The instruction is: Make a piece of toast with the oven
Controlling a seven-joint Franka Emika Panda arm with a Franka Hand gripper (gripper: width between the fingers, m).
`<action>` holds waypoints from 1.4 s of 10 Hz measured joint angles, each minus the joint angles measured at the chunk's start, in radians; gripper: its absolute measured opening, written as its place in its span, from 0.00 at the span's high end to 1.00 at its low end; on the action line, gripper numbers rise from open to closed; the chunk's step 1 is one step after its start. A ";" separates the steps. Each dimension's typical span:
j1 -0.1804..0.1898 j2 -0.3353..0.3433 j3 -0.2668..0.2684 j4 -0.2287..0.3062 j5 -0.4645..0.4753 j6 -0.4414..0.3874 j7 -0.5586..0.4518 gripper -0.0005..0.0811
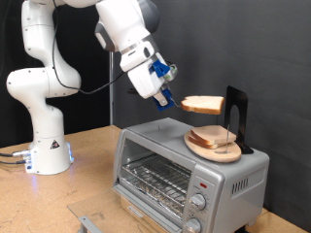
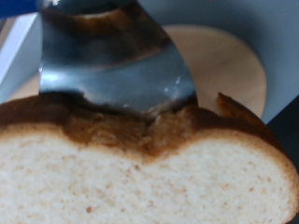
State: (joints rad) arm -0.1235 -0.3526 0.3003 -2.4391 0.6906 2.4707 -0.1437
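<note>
A white robot arm is reaching in from the exterior view's upper left, standing on a wooden table. Its gripper is hanging in the air above a small silver toaster oven and is holding a metal utensil with a slice of bread — the piece of toast — at its end. The slice is being held out roughly flat, pale on its face with a tan crust, and it is floating clear of everything beneath it.

Just below the slice, a round wooden plate is resting on the oven's top, towards the exterior view's right. More bread appears to be lying on that plate. A black stand is rising behind the plate.

The oven's glass door is folded down open, with a wire rack showing inside, and round knobs and a small red light are lining its right-hand panel.

In the wrist view, the shiny metal utensil is touching the brown crust of the slice, which is filling the lower half of the picture — the pale round plate is lying out of focus behind it.
</note>
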 joint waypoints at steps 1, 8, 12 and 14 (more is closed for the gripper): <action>-0.002 -0.046 -0.009 -0.048 0.002 -0.015 0.000 0.41; 0.007 -0.276 -0.085 -0.316 0.101 0.033 -0.152 0.41; -0.004 -0.282 -0.130 -0.343 0.100 0.013 -0.173 0.41; -0.046 -0.292 -0.193 -0.369 0.073 -0.007 -0.221 0.41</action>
State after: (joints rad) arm -0.1692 -0.6450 0.1076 -2.8086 0.7632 2.4641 -0.3643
